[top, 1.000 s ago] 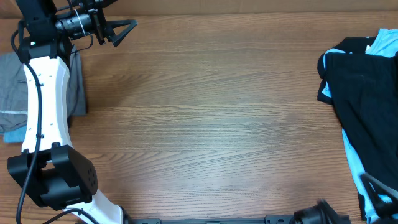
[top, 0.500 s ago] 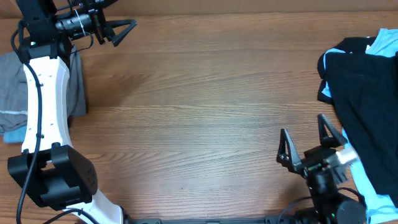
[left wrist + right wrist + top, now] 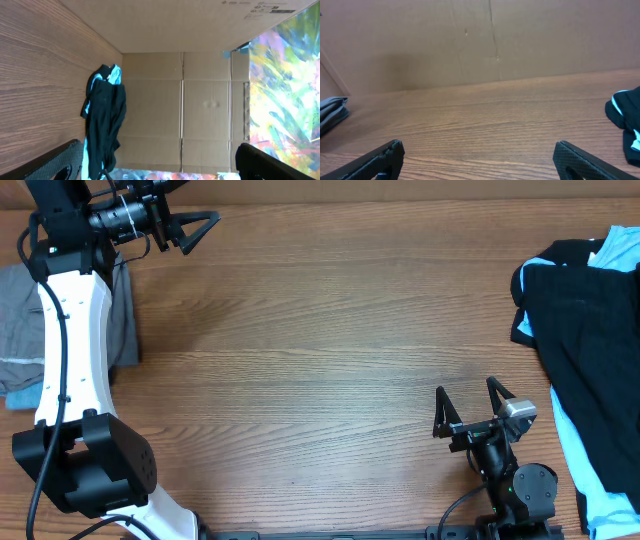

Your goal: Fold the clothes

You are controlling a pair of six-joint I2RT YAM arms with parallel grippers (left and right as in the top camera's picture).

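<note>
Closest to me, the right gripper hangs low over the bare wooden surface. Its jaws are spread wide with nothing between them (its own wrist view shows wood and a cardboard wall ahead, with garments at both sides).

Just beyond it to the right lies the heap I have to work. It is a black garment crumpled over a light-blue garment at the surface's right edge. I judge both to be soft, light and limp. They will drape and sag from any single pinch, and the smooth wood should let them slide rather than snag. The best hold looks like the black garment's exposed left hem. I would pinch one layer only there, so the blue one is not dragged along.

Across on the far left sits a grey garment, seemingly folded already. Farthest back, the left gripper hovers near the surface's rear edge, jaws equally wide and empty.
</note>
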